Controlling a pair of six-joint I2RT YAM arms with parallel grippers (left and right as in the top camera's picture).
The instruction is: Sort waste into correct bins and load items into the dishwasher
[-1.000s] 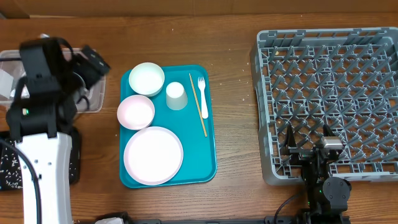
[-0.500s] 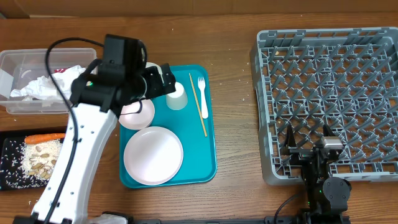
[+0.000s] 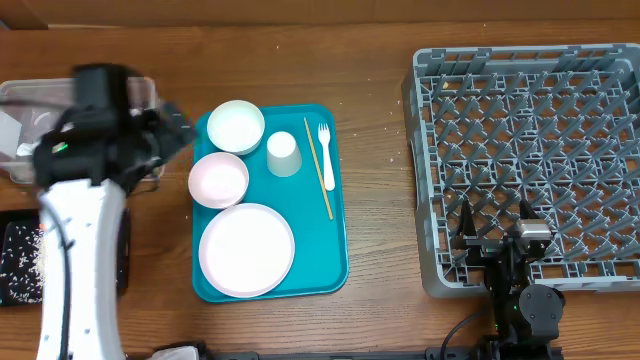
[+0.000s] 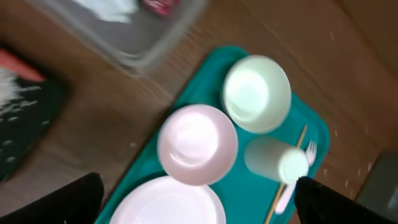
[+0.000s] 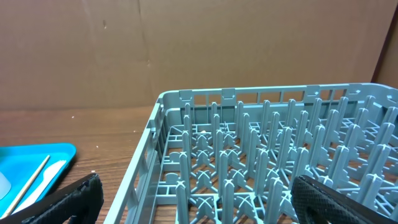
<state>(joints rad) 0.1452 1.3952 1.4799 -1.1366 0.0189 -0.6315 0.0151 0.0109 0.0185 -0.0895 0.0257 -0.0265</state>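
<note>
The clear tub holds a white napkin and a red wrapper. A carrot lies on the black tray. On the teal tray stand a white bowl, a pink bowl, a pink plate, a cup and a fork. My left gripper hangs blurred and open, holding nothing, between the tub and the tray's left edge; its wrist view looks down on the pink bowl. My right gripper rests open by the front edge of the grey dish rack.
The teal serving tray sits mid-table, with a wooden chopstick beside the fork. Bare wood separates the tray from the rack. The left arm covers much of the tub and part of the black tray from above.
The left arm swung from over the tub to over the tray's bowls, then back left to the gap between tub and tray. The right arm has not moved.
</note>
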